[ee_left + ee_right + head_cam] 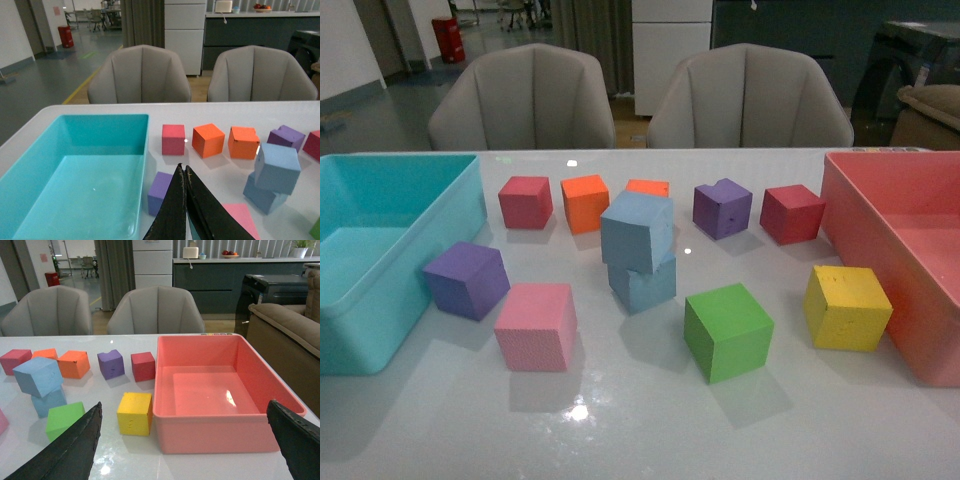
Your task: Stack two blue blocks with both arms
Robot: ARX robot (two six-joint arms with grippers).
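Two sky-blue blocks stand stacked at the table's middle: the upper block [638,231] sits turned askew on the lower block [644,283]. They also show in the left wrist view, upper [277,167] and lower [264,196], and in the right wrist view, upper [39,376] and lower [49,402]. No arm shows in the front view. My left gripper [183,169] is shut and empty, on the near side of the teal bin and the stack. My right gripper [185,412] is open wide and empty, facing the pink bin, away from the stack.
A teal bin [395,290] stands at the left and a pink bin [880,230] at the right. Around the stack lie purple [467,279], pink [537,326], green [727,331], yellow [846,307], red [526,201], orange [585,202], purple [722,208] and red [791,213] cubes.
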